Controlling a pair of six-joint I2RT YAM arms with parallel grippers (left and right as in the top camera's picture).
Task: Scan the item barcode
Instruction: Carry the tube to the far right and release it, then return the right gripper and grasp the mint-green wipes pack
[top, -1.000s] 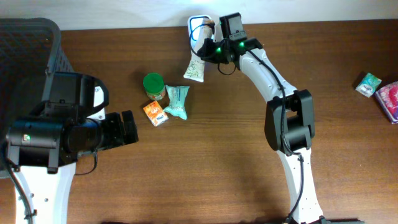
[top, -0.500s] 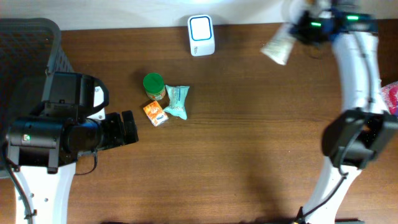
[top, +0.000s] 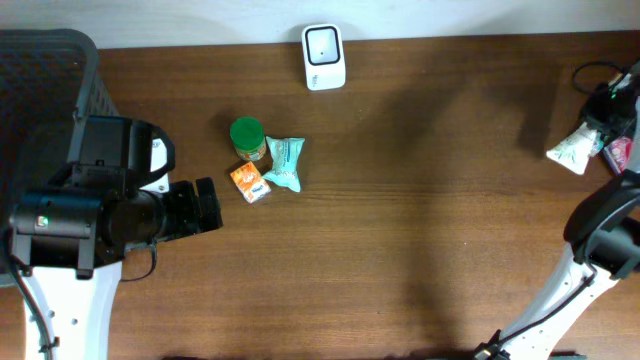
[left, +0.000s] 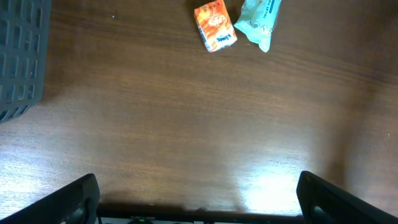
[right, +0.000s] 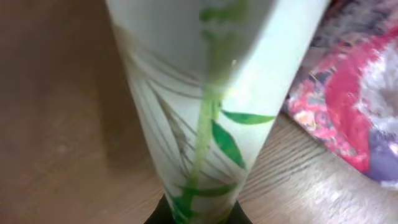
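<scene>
My right gripper (top: 598, 128) is at the table's far right edge, shut on a white packet with green leaf print (top: 572, 150); in the right wrist view that packet (right: 211, 99) fills the middle, pinched at its lower end between the dark fingers (right: 163, 214). The white barcode scanner (top: 324, 58) stands at the back centre, far from the packet. My left gripper (top: 208, 207) hangs open over bare wood at the left, nothing between its fingers (left: 74, 198).
A green-lidded jar (top: 247, 138), a teal packet (top: 285, 163) and an orange box (top: 250, 183) lie left of centre. A pink packet (right: 354, 106) lies beside the held packet. A dark basket (top: 45, 75) fills the back left corner.
The right arm has swung from the scanner across to the table's far right edge, carrying the white leaf-print packet. The left arm has not moved.
</scene>
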